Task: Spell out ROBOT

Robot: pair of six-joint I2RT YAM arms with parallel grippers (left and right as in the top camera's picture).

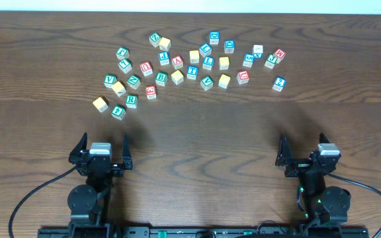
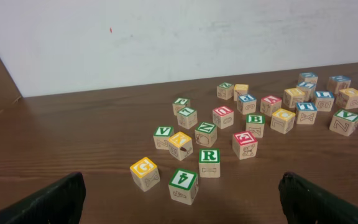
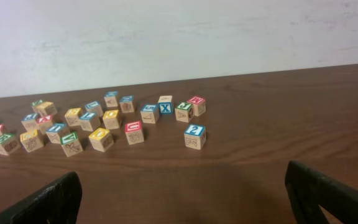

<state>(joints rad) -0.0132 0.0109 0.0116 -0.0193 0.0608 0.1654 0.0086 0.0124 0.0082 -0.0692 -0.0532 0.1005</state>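
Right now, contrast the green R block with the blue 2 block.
The R block is green-framed and bears a letter; the 2 block is blue-framed and bears a digit. The R block sits among neighbours on the left; the 2 block stands apart on the right. Both are wooden cubes.

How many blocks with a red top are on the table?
5 red blocks: that one and another on the left, one near the middle, one further right, one far right. None seems hidden.
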